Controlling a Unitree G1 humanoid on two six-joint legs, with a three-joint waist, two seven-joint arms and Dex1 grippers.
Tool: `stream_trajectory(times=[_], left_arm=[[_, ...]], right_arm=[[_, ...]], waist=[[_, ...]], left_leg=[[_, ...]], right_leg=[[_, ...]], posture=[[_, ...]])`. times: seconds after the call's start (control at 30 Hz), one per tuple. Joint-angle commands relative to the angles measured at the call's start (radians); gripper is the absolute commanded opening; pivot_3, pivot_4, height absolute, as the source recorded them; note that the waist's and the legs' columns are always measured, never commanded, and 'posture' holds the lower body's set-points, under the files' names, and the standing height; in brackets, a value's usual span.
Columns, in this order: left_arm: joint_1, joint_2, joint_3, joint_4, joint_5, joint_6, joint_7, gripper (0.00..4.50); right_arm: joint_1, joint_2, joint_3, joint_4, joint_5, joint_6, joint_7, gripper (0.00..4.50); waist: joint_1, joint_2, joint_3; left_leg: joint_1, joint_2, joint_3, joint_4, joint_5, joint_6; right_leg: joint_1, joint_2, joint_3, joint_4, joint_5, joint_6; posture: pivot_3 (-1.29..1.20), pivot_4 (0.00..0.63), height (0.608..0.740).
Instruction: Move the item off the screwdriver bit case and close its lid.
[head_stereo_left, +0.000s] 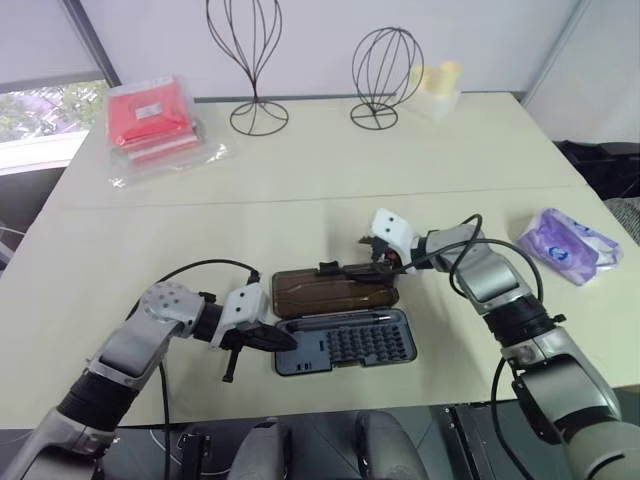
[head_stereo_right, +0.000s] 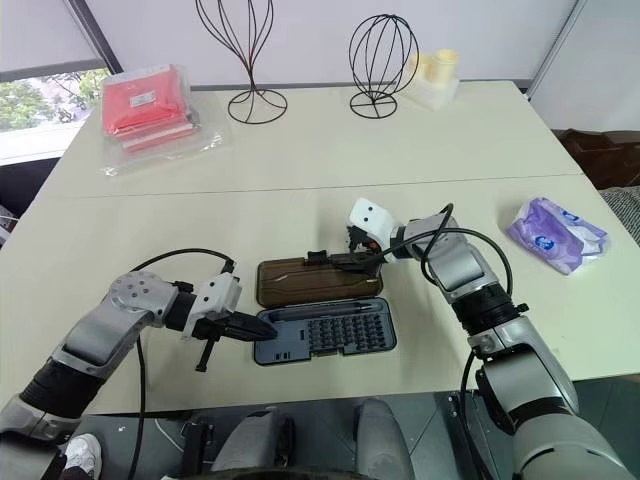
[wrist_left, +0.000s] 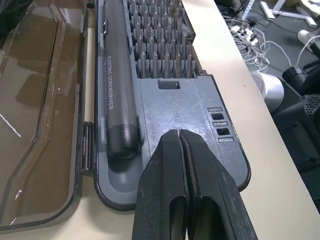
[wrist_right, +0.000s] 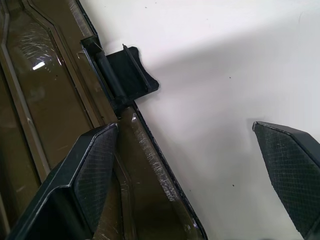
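**Here, an open bit case sits between two grippers**

The screwdriver bit case (head_stereo_left: 310, 358) lies open near the front edge of the table (head_stereo_left: 300, 190). Its grey tray is nearest the robot and its brown see-through lid (head_stereo_left: 335, 292) is folded flat on the far side. Nothing loose appears to rest on the case, so closing the lid looks like the step in hand.

The left gripper (head_stereo_left: 288, 340) has its fingers pressed together and holds nothing. Its tip appears to rest on the tray's left end. The right gripper (head_stereo_left: 358, 257) is spread wide and empty. One finger is over the lid, just beside the latch tab (wrist_right: 127, 75), and the other is above bare table.

Because the lid lies flat, a finger could slide off the smooth plastic or shove the whole case toward the table edge. The left gripper's tip sits in the lid's swing path and could get trapped under it. If that gripper lifts too early, the tray may skid or tip and spill its bits (wrist_left: 160, 45).

The left wrist view shows the electric screwdriver (wrist_left: 120, 100) seated beside the hinge, and the shut fingers meeting the tray. The right wrist view shows that the lid edge is between the two fingers. The head views add a purple packet (head_stereo_left: 565, 245) well apart to the right, and wire stands (head_stereo_left: 250, 70) and a red packet (head_stereo_left: 150, 115) at the far side.
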Motion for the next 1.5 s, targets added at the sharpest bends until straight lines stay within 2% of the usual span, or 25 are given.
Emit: stream_trajectory(times=[0.03, 0.17, 0.63, 0.7, 0.73, 0.97, 1.17, 1.5], left_arm=[[0.009, 0.007, -0.001, -0.002, 0.012, -0.015, 0.005, 0.0], [0.003, 0.005, -0.001, 0.003, 0.016, -0.018, 0.01, 0.0], [0.007, -0.006, 0.015, -0.002, 0.03, -0.032, 0.058, 0.0], [0.01, -0.008, 0.019, -0.006, 0.027, -0.03, 0.071, 0.0], [0.011, -0.009, 0.021, -0.007, 0.025, -0.029, 0.077, 0.0], [0.002, -0.028, 0.045, -0.005, 0.002, -0.001, 0.124, 0.0], [-0.073, -0.084, 0.142, 0.011, -0.12, 0.173, 0.197, 0.0], [-0.309, -0.18, 0.32, 0.157, -0.225, 0.306, 0.37, 0.0]], right_arm=[[-0.004, -0.003, 0.014, 0.015, -0.031, -0.011, 0.012, 2.65], [-0.002, -0.018, 0.029, 0.02, -0.055, -0.022, 0.027, 0.67], [-0.044, 0.003, 0.101, 0.102, -0.119, -0.092, 0.129, 0.67], [-0.06, 0.013, 0.108, 0.124, -0.128, -0.113, 0.139, 0.13], [-0.067, 0.018, 0.11, 0.134, -0.133, -0.125, 0.143, 0.02], [-0.093, 0.028, 0.124, 0.139, -0.171, -0.219, 0.171, 0.02], [-0.067, 0.005, 0.091, -0.011, -0.233, -0.361, 0.089, 0.02], [0.098, -0.032, 0.033, -0.368, -0.367, -0.41, -0.111, 0.02]], waist=[[0.0, 0.0, 0.0], [0.0, 0.0, 0.0], [0.0, 0.0, -0.001], [-0.001, 0.0, -0.001], [-0.003, 0.0, -0.001], [-0.006, -0.001, -0.002], [-0.003, -0.001, -0.002], [-0.001, -0.001, -0.001]], left_leg=[[0.0, 0.0, 0.0, 0.0, 0.0, 0.0], [0.003, 0.0, 0.0, 0.0, -0.001, 0.002], [0.006, 0.0, 0.0, 0.0, -0.002, 0.004], [0.006, 0.0, 0.0, 0.0, -0.002, 0.004], [0.006, 0.0, 0.0, 0.0, -0.002, 0.004], [0.007, 0.001, 0.0, 0.0, -0.002, 0.004], [0.005, 0.001, 0.0, 0.0, -0.002, 0.003], [0.003, 0.001, 0.0, -0.001, 0.001, -0.001]], right_leg=[[0.0, 0.0, 0.0, 0.0, 0.0, 0.0], [0.003, 0.0, 0.0, 0.0, 0.0, 0.0], [0.006, 0.0, 0.0, 0.0, 0.0, 0.0], [0.006, 0.0, 0.0, 0.0, 0.0, 0.0], [0.006, 0.0, 0.0, 0.0, 0.0, 0.0], [0.006, 0.001, 0.0, 0.001, 0.0, 0.0], [0.003, 0.001, 0.001, 0.002, 0.0, 0.0], [0.001, 0.001, 0.0, 0.003, 0.0, 0.0]], posture=[[0.0, 0.15, 0.74], [0.0, 0.15, 0.74], [0.0, 0.15, 0.74], [0.0, 0.15, 0.74], [0.0, 0.15, 0.74], [0.0, 0.15, 0.74], [0.0, 0.15, 0.74], [0.0, 0.15, 0.74]])
